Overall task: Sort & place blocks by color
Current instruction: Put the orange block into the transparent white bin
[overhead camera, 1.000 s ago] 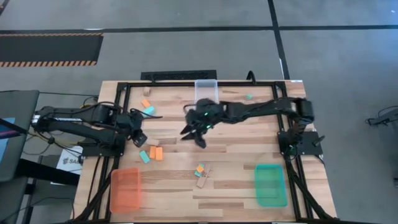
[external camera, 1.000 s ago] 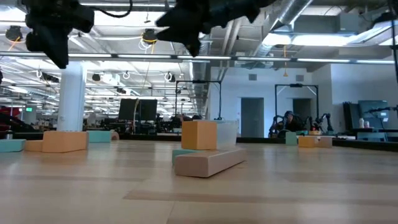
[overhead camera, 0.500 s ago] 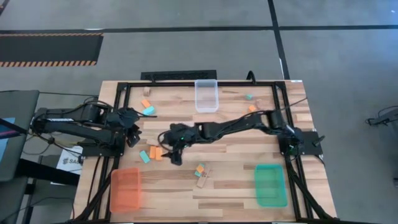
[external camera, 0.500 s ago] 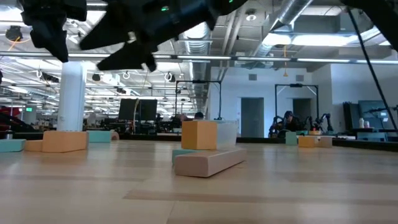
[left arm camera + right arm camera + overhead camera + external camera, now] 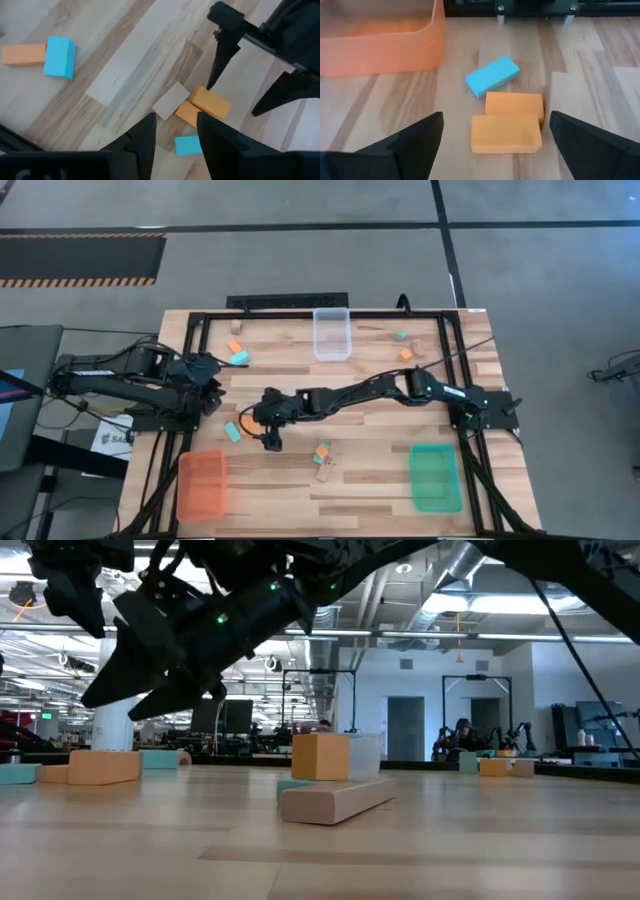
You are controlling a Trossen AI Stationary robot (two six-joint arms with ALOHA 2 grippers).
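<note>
High view: we see the left pincer [image 5: 212, 392] at counter [image 5: 372, 368] 9 o'clock, fingers parted, empty. Right pincer [image 5: 268, 437] spread wide over two orange blocks [image 5: 512, 122], teal block [image 5: 492, 75] beside them. More blocks [image 5: 323, 459] toward 6 o'clock, orange tray [image 5: 203, 483] at 7.

Right end effector [image 5: 268, 436] leftward, wider
</note>
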